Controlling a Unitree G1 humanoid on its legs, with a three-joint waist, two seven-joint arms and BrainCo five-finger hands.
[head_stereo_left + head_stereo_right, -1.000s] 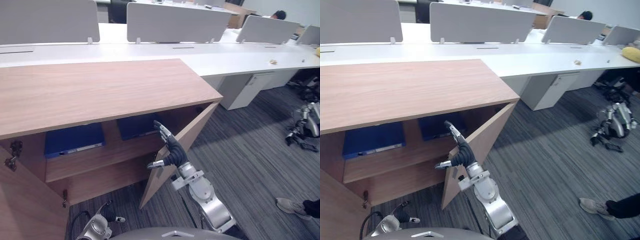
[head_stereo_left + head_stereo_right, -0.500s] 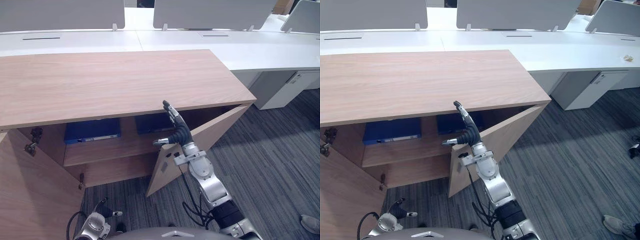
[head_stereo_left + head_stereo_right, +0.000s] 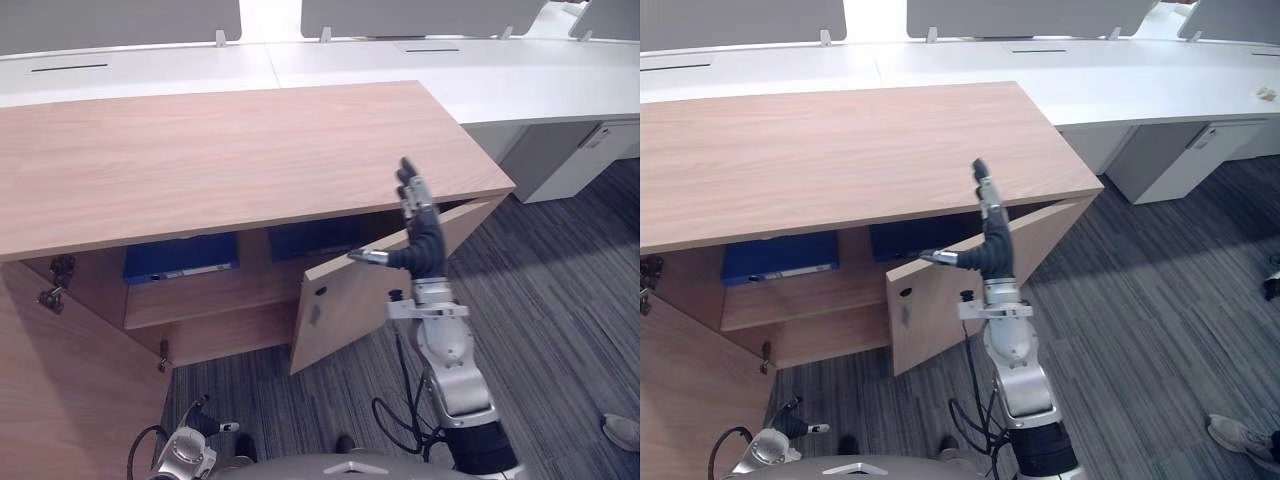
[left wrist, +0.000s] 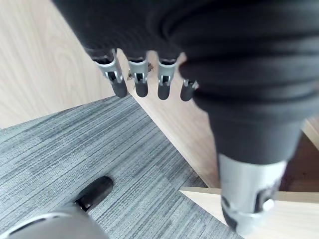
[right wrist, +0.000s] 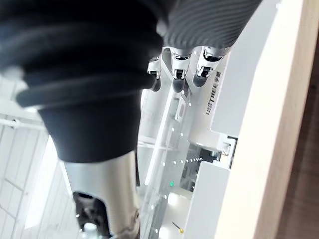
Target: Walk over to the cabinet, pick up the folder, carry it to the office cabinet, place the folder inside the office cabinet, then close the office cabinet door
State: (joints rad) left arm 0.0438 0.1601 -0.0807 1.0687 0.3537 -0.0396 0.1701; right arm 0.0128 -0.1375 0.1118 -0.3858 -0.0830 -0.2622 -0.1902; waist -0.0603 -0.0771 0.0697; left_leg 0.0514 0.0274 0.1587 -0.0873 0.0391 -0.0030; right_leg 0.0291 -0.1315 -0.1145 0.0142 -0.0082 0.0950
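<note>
Standing upright in front of the office cabinet point(image 3: 250, 150), the right hand point(image 3: 424, 256) holds its fingers point(image 3: 411, 195) straight and close together, pointing up, with the thumb stuck out sideways toward the cabinet's opening; it holds nothing. It is level with the top edge of the right door point(image 3: 345, 310), which hangs partly open, angled out over the grey carpet point(image 3: 560, 300). From where I look I cannot tell whether the hand touches that door or hovers just before it.

Inside, on the upper shelf under the wooden top, two folders lie flat: the left blue folder point(image 3: 180, 258) and the right blue folder point(image 3: 310, 238), side by side with a gap between them. Neither is in a hand. The left door point(image 3: 70, 390) is swung wide open toward the robot.

The left hand point(image 4: 141, 79) hangs low near the carpet, beside a wooden panel, its fingers point(image 4: 118, 84) relaxed, loosely straight and empty.

Behind the cabinet runs a long white bench point(image 3: 520, 70) with grey divider screens point(image 3: 120, 20). A person's shoe point(image 3: 1240, 435) rests on the carpet far off to the robot's right.
</note>
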